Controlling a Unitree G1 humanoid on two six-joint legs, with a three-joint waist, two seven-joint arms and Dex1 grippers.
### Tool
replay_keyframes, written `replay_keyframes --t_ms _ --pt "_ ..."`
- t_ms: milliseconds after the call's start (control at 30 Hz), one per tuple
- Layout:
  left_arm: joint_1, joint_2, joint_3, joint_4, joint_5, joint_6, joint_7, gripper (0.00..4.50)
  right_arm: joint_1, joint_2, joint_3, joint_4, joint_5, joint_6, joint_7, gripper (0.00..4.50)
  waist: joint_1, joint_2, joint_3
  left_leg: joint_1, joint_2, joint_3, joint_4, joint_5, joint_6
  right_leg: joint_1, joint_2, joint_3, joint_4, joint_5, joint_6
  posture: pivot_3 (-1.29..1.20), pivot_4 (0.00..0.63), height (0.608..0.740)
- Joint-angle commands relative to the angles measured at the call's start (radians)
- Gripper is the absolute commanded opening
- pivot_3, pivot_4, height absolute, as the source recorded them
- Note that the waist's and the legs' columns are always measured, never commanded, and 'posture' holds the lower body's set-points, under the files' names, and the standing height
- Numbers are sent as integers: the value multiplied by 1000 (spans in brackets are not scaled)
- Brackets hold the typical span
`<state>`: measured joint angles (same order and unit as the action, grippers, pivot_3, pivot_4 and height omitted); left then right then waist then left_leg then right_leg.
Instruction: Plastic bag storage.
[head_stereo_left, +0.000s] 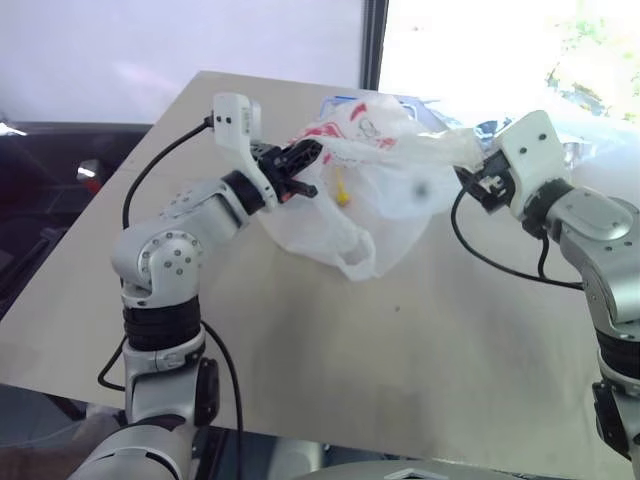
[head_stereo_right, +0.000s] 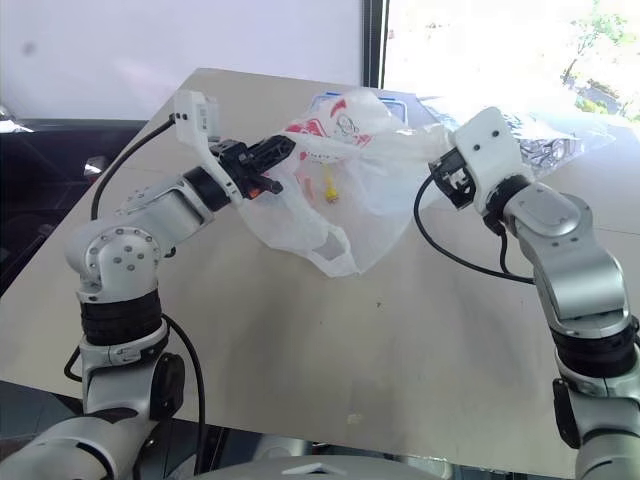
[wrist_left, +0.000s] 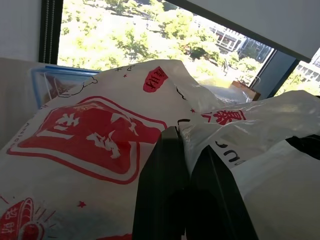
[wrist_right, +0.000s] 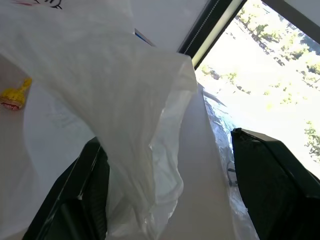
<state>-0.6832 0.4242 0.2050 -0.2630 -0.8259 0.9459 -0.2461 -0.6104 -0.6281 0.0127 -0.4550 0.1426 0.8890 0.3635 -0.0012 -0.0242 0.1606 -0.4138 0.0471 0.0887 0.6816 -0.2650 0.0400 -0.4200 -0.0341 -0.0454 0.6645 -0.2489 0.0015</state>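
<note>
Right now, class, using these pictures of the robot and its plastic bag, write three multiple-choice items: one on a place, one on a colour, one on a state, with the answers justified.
1. Where is the plastic bag?
A. Lifted between both hands above the table
B. On the floor
C. Folded flat at the table's near edge

2. What colour is the bag's square logo?
A. Blue
B. Red
C. Green

3. How does the left hand stand?
A. Wide open, away from the bag
B. Shut on the bag
C. Gripping a cable

Answers: 1 A, the bag hangs from the left hand to the right hand, whose fingers stand apart around its film. 2 B, the left wrist view shows red print. 3 B, its black fingers pinch the film.
</note>
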Motion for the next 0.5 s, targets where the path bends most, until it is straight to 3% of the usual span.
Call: replay_keyframes --t_ms 33,67,167,333,367,467,500 --pt "-4 11 14 -48 -7 -7 -8 0 -36 3 -45 7 -4 -9 -10 3508 0 0 0 0 0 0 0 0 0 0 0 0 0 0 0 0 150 740" --pt "-4 11 14 -50 -7 -6 -6 0 -33 4 -48 2 7 -1 2 3508 0 0 0 0 0 0 0 0 0 0 0 0 0 0 0 0 150 740" --pt "-3 11 14 -54 -8 -5 -5 0 -13 10 -53 -21 42 10 34 2709 0 0 0 0 0 0 0 0 0 0 0 0 0 0 0 0 150 740" --pt "-4 13 4 -53 -1 -11 -12 0 -11 24 -77 -63 106 38 67 320 0 0 0 0 0 0 0 0 0 0 0 0 0 0 0 0 150 740" --pt "-5 14 1 -51 3 -14 -15 0 -10 24 -81 -71 119 45 73 64 0 0 0 0 0 0 0 0 0 0 0 0 0 0 0 0 150 740" --pt "2 31 7 -91 -100 19 -117 0 0 15 -88 -105 155 63 94 64 0 0 0 0 0 0 0 0 0 0 0 0 0 0 0 0 150 740" --pt "0 27 23 -99 -147 34 -133 505 3 13 -91 -115 166 68 100 0 0 0 0 0 0 0 0 0 0 0 0 0 0 0 0 0 150 740"
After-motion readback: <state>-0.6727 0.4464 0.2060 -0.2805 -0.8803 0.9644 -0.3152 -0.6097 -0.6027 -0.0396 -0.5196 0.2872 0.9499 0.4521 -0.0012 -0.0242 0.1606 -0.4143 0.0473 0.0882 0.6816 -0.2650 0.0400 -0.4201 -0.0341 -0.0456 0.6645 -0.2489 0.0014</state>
